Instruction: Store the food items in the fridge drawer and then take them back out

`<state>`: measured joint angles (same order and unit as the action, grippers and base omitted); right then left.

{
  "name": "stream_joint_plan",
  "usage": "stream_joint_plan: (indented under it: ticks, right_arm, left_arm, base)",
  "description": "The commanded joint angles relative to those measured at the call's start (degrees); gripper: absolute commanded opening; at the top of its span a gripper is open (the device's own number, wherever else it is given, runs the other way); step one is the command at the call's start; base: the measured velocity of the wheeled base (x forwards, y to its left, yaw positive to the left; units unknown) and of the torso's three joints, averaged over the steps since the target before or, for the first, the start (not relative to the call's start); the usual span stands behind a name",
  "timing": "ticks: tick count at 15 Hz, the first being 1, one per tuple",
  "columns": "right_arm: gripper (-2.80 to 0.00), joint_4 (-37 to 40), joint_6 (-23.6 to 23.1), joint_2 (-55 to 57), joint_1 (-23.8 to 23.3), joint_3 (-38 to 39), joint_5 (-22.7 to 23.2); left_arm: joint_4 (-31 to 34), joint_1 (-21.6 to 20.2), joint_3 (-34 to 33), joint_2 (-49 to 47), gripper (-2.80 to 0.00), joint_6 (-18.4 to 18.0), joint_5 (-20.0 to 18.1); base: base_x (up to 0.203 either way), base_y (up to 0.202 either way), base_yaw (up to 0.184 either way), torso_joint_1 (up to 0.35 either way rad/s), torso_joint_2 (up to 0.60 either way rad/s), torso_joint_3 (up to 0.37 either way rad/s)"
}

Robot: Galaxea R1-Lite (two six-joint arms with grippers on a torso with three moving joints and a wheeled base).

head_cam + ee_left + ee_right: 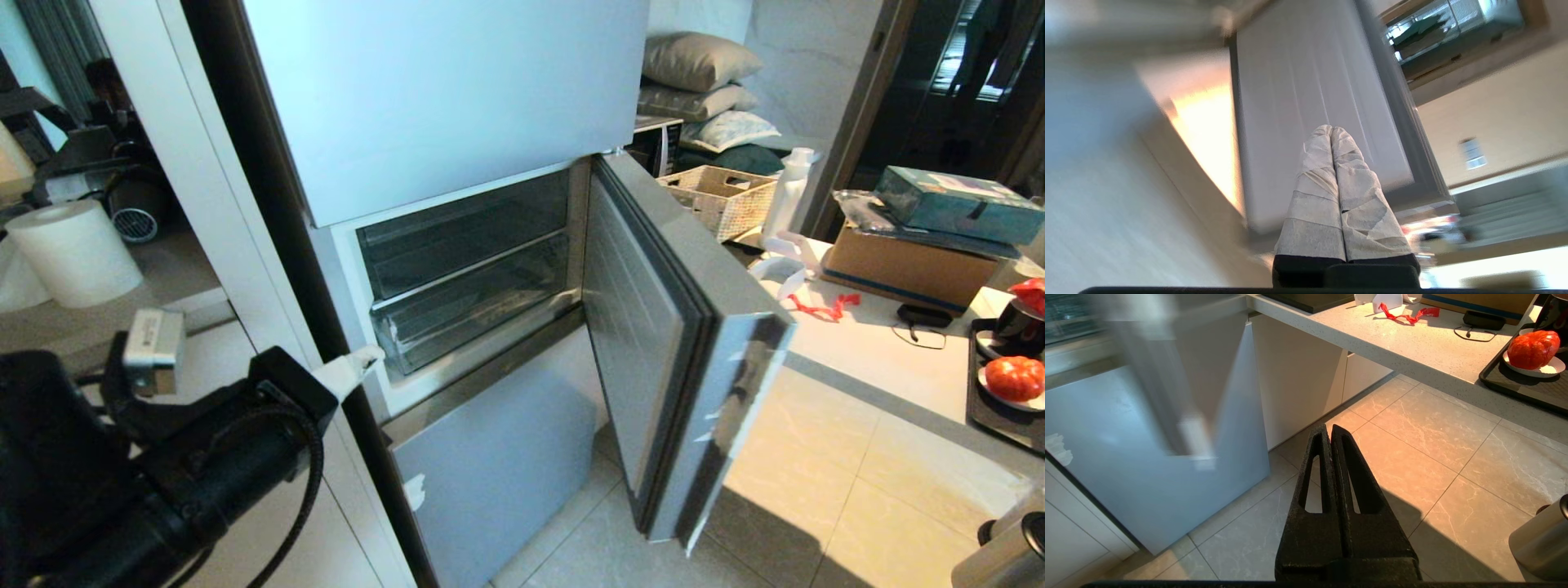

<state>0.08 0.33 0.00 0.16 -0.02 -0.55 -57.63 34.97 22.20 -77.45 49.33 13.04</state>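
Hovering by the open fridge (457, 98): left end effector (365, 359) pinched empty; right end effector (1331, 430) likewise; tomato (1015, 377) on bench (849, 343).

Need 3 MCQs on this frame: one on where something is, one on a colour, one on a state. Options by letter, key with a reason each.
1. Where is the glossy red-orange tomato-like food item?
A. on a white plate on the black tray on the counter
B. in the clear drawer
C. on the floor

2. What colour is the ribbon scrap on the pale stone counter?
A. blue
B. red
C. green

3. How is the middle door of the pale blue-grey fridge?
A. shut
B. swung open
C. removed

Key: 1 A, it sits on the plate on the tray in the right wrist view. 2 B, it shows red in the head view. 3 B, the transparent plastic fridge drawer is exposed behind it.
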Motion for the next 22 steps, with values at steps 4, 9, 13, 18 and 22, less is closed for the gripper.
stream_joint_plan:
  ticks: [4,9,13,18,22]
  right_arm:
    - [-2.8,-0.1,0.0,0.1,0.0,0.0,0.0]
    - [-2.8,-0.1,0.1,0.1,0.0,0.0,-0.1]
    - [-2.8,-0.1,0.4,0.1,0.0,0.0,-0.1]
    - [-2.8,0.0,0.8,0.1,0.0,0.0,-0.1]
    - [-2.8,-0.1,2.1,0.1,0.0,0.0,-1.1]
  left_arm:
    - [28.6,0.1,13.8,22.1,-2.8,-27.6,1.2]
    - [55.3,-13.5,14.2,38.3,-2.8,-31.9,6.3]
    - [50.6,-32.0,-4.4,43.3,-2.8,-37.5,8.9]
    - [56.1,-33.1,-21.8,63.8,-2.8,-47.9,-5.1]
    - [65.9,-34.9,-18.9,77.6,-2.8,-55.3,-15.9]
  base:
    - [0.0,0.0,0.0,0.0,0.0,0.0]
    - [0.0,0.0,0.0,0.0,0.0,0.0]
    - [0.0,0.0,0.0,0.0,0.0,0.0]
    - [0.0,0.0,0.0,0.0,0.0,0.0]
    - [0.0,0.0,0.0,0.0,0.0,0.0]
